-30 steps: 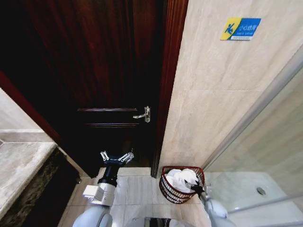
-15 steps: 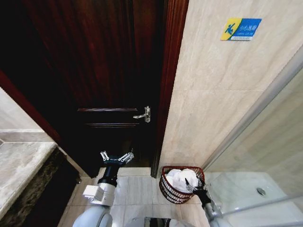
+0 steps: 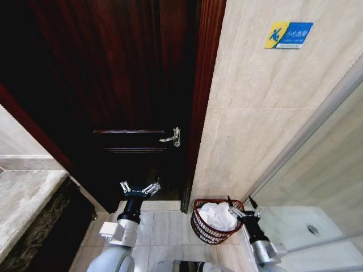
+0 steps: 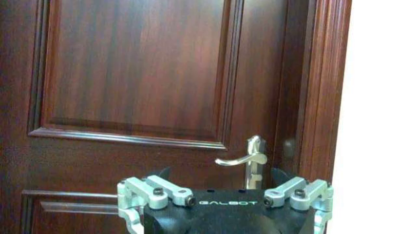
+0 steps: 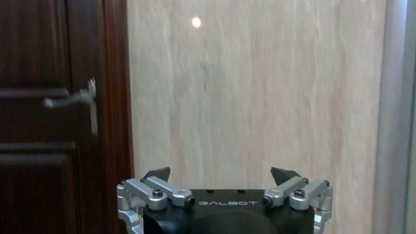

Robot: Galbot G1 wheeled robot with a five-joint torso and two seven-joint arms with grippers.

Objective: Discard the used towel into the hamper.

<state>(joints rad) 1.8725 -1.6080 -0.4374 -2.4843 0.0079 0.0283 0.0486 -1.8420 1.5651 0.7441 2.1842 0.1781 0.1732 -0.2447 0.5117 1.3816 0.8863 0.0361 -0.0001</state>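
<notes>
Towel (image 3: 216, 214) down in the hamper (image 3: 199, 228), on the floor at the wall's foot. Right gripper (image 3: 241, 207) released, empty, beside the rim; could clip it and tip the hamper. Left gripper (image 3: 139, 188) spread, idle by the door (image 3: 130, 85).

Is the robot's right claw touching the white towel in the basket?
Apart. In the head view the right gripper is open, raised beside the hamper rim, with the towel lying inside below it. The right wrist view shows nothing between its fingers.
</notes>
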